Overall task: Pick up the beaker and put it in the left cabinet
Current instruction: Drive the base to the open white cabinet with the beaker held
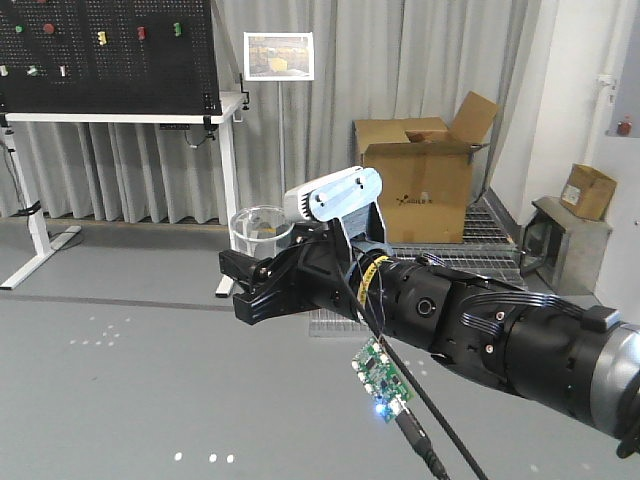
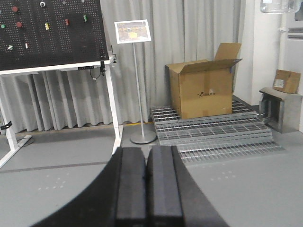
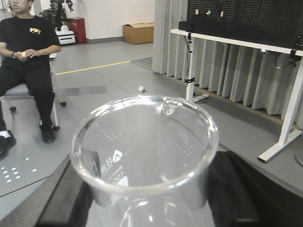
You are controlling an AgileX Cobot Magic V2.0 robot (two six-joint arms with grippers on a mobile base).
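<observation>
My right gripper (image 3: pixel 147 201) is shut on the beaker (image 3: pixel 144 142), a clear glass cylinder with white marks and a flared rim. It is held upright in the air between the two black fingers (image 3: pixel 64 198). In the front view the beaker (image 1: pixel 262 230) sits at the tip of the black right arm, above the gripper (image 1: pixel 252 275), over the grey floor. My left gripper (image 2: pixel 147 153) is shut and empty, its two black pads pressed together, pointing roughly level. The left cabinet is out of view in all frames.
A white-legged table (image 1: pixel 230 150) with a black pegboard (image 1: pixel 110 50) stands at the back left. A sign stand (image 2: pixel 137 85) and a cardboard box (image 2: pixel 203 90) on metal grating (image 2: pixel 213 132) stand behind. A grey metal box (image 1: pixel 565 240) is at the right. A seated person (image 3: pixel 26 61) is at the left in the right wrist view.
</observation>
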